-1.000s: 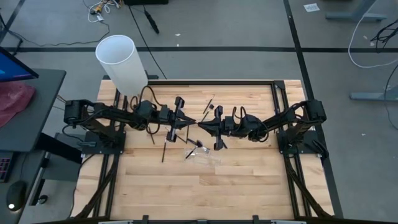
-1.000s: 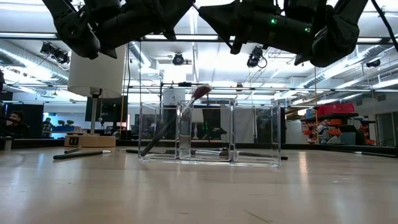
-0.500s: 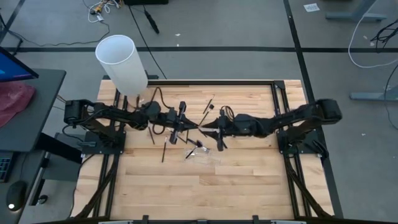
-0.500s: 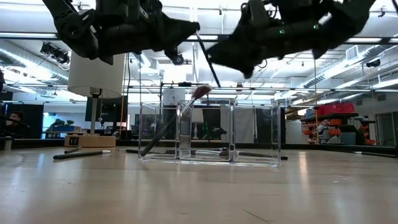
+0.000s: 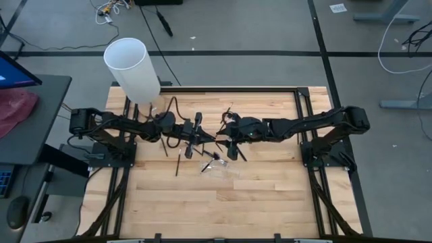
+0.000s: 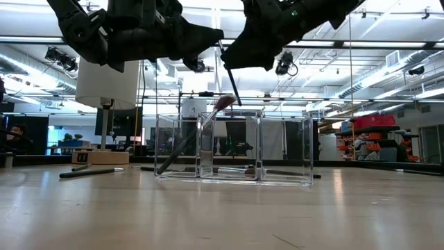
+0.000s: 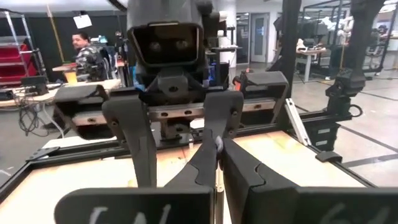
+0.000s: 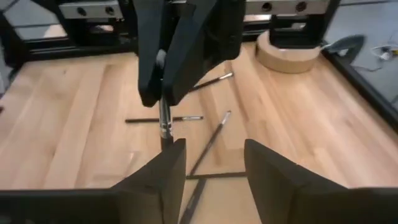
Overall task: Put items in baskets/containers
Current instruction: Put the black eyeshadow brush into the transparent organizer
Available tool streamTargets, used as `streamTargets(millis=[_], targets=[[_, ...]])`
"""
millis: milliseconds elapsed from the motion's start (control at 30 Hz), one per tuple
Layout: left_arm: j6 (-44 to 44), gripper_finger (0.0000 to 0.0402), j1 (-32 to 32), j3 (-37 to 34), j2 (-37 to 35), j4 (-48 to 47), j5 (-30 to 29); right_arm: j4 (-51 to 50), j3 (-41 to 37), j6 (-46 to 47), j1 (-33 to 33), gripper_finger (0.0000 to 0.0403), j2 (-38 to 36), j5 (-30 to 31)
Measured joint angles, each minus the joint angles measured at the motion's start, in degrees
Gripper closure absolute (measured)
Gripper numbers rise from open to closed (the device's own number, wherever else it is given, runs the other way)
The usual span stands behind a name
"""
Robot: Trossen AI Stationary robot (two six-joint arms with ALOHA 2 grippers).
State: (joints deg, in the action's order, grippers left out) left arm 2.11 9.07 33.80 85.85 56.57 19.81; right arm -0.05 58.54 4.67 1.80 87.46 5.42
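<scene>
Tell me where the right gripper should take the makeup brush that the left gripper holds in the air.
Grip the bare shaft of the makeup brush below the left gripper, which clamps its upper part. It hangs nearly upright, so the open right gripper should probably come in level from its own side, one finger either side of the shaft.

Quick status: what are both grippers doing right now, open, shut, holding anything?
Left gripper: shut on a makeup brush, held in the air above the clear holder.
Right gripper: open, empty, facing the left gripper at the brush.
</scene>
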Motion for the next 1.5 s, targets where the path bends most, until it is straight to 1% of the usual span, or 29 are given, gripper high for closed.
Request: streamTargets(millis=[167, 267, 367, 500, 600, 700, 833, 1000, 1100, 1200, 1300, 1367, 1500], targets=[[0.23, 0.0385, 0.12, 0.00, 0.01, -0.34, -1.08, -11.20, 1.64, 2.19, 0.15, 0.0247, -0.68, -1.84], [0.29, 0.0387, 0.23, 0.00, -0.01, -0.67, -1.41, -13.82, 2.64, 4.13, 0.26, 0.0241, -0.72, -2.67], [1.20, 0.0389, 0.13, 0.00, -0.01, -0.67, -1.14, -12.17, 2.78, 4.19, 0.18, 0.0224, -0.74, -4.15], [1.60, 0.0386, 0.15, 0.00, -0.01, -0.67, -2.24, -8.39, 2.82, 3.32, 0.18, 0.0204, -0.76, -0.84], [1.62, 0.0386, 0.17, 0.00, -0.01, -0.67, -2.40, -4.26, 2.82, 1.89, 0.20, 0.0205, -0.64, -0.08], [1.60, 0.0388, 0.15, 0.00, -0.01, -0.66, -2.37, -0.84, 2.89, 0.48, 0.20, 0.0223, 0.36, -0.49], [1.57, 0.0383, 0.15, 0.00, -0.01, -0.65, -2.29, 0.80, 2.89, -1.00, 0.20, 0.0265, 2.27, -0.53], [1.52, 0.0383, 0.10, 0.00, -0.01, -0.65, -2.17, 1.88, 2.89, -1.65, 0.69, 0.0340, 2.75, 0.17], [1.57, 0.0376, 0.08, 0.00, -0.01, -0.41, -1.94, 2.42, 2.89, -1.66, 0.88, 0.0384, 2.75, 0.42], [1.60, 0.0357, 0.10, 0.00, -0.01, -0.37, -2.08, 2.29, 2.89, -0.23, 0.96, 0.0387, 2.75, 0.75], [1.59, 0.0323, 0.68, 0.00, -0.53, -0.77, -2.06, 0.65, 2.89, 1.62, 1.84, 0.0380, 2.07, 2.66], [1.60, 0.0298, 1.31, 0.02, -1.38, -1.02, -1.90, -0.73, 2.89, 3.03, 2.94, 0.0386, 0.95, 4.46], [1.62, 0.0258, 2.89, 0.02, -4.51, -5.46, -2.24, -3.41, 2.89, 6.38, 6.52, 0.0393, -1.04, 7.70]])
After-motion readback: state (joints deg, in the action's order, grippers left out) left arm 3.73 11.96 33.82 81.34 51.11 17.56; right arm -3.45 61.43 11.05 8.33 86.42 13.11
